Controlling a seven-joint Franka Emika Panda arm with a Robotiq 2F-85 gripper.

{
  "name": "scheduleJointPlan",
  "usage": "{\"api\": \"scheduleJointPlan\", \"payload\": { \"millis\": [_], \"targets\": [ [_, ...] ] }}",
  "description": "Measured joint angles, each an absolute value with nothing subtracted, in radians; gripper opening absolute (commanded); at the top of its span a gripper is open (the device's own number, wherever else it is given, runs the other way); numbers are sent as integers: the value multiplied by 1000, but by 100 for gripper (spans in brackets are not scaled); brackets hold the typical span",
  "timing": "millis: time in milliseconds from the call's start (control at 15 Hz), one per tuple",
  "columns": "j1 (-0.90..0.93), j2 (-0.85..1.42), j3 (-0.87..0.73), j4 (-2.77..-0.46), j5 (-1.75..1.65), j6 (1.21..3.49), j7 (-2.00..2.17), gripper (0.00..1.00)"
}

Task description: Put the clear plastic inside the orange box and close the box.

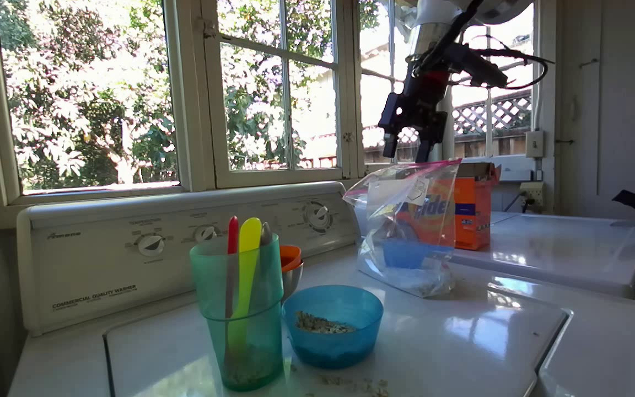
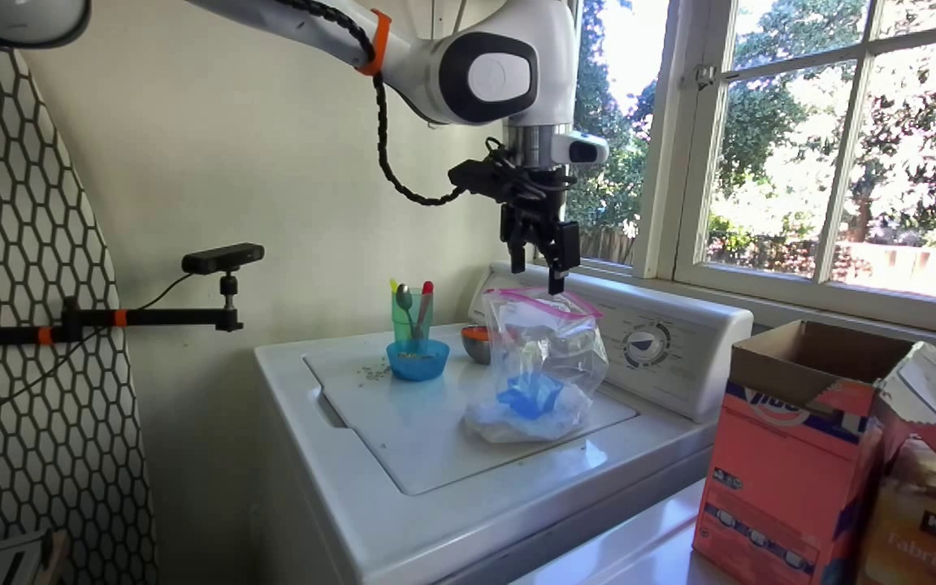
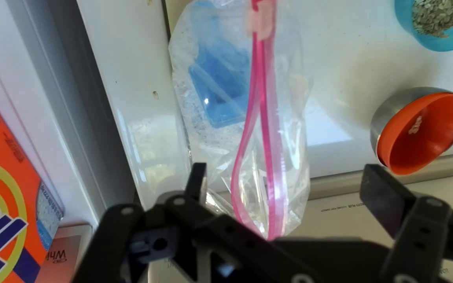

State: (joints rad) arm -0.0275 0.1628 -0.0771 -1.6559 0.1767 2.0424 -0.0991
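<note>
Spread jaws are hovering above the bag (image 2: 553,357) by the washer's (image 2: 468,504) edge facing the box (image 2: 793,479), presumably preparing pickup, next needing to descend and pinch its rim (image 3: 263,63).

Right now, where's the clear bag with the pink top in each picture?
In an exterior view: clear bag, right of middle.
In an exterior view: clear bag, right of middle, lower half.
Wrist view: clear bag, middle, reaching the top edge.
Shared landmark: the round blue bowl.
</note>
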Motion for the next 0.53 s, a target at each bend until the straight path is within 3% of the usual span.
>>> {"api": "scheduleJointPlan", "payload": {
  "millis": [533],
  "targets": [
    [-67,194,-82,-1615,174,1845,-39,100]
  ]
}}
